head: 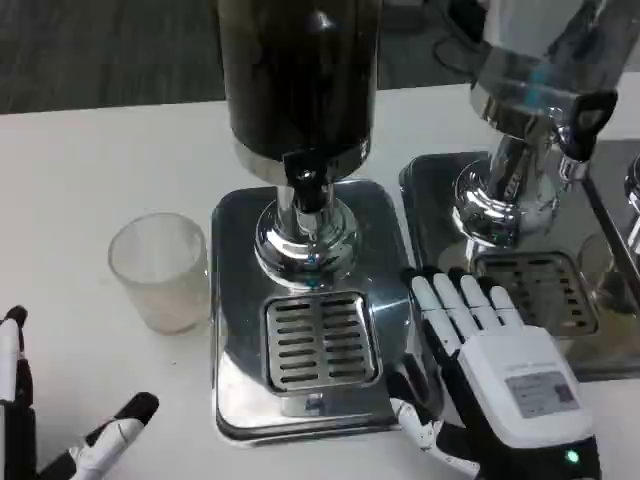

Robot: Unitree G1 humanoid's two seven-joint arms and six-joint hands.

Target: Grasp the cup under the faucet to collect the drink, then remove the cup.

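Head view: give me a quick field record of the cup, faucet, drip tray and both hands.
cup: clear plastic cup, upright on the table, left of the dispenser base, not under the faucet
faucet: black tap of the dark dispenser, above the drip tray
drip tray: slotted grate, nothing on it
left hand: left hand at the lower left, fingers apart, holding nothing, apart from the cup
right hand: right hand beside the base's right edge, fingers extended, holding nothing

left hand (60, 440) cropped at edge
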